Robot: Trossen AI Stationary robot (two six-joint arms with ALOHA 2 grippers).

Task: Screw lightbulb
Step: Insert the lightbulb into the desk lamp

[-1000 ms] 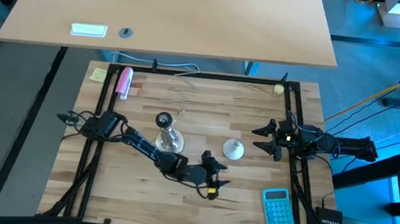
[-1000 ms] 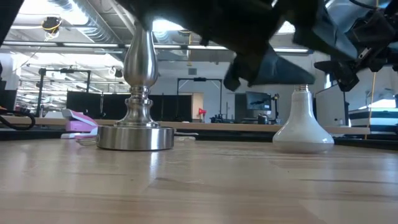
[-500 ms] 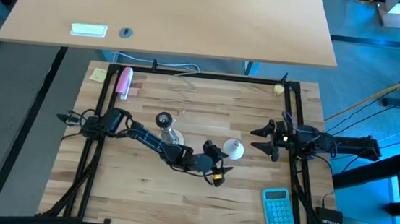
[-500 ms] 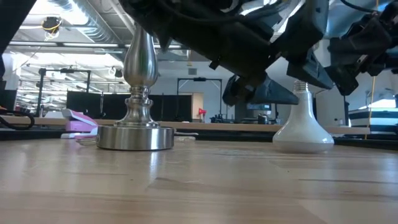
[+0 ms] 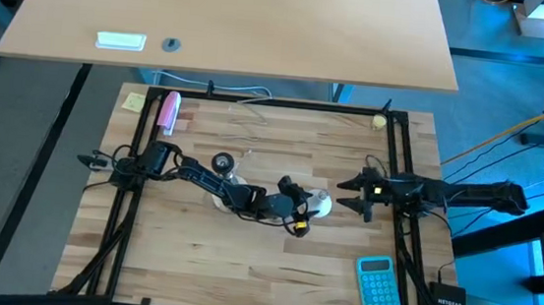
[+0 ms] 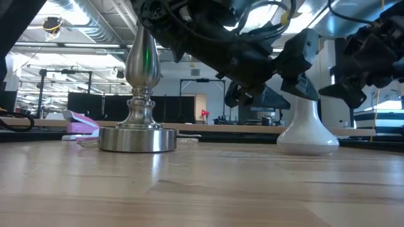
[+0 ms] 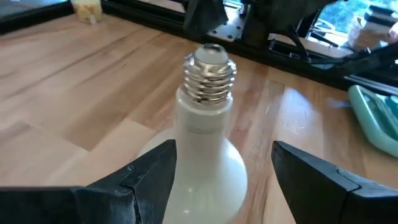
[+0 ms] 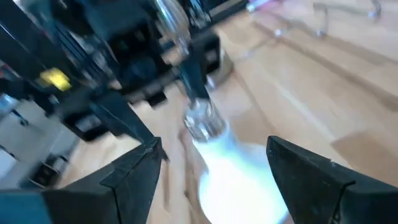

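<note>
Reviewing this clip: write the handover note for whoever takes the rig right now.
Left gripper: open, its fingers either side of the lightbulb, not closed on it.
Right gripper: open, empty, just right of the bulb.
Lightbulb: stands on its globe on the table, screw neck up, right of the socket stand.
Done: the approach only.
Left: grasp the bulb, turn it over, carry it to the socket stand and screw it in.
</note>
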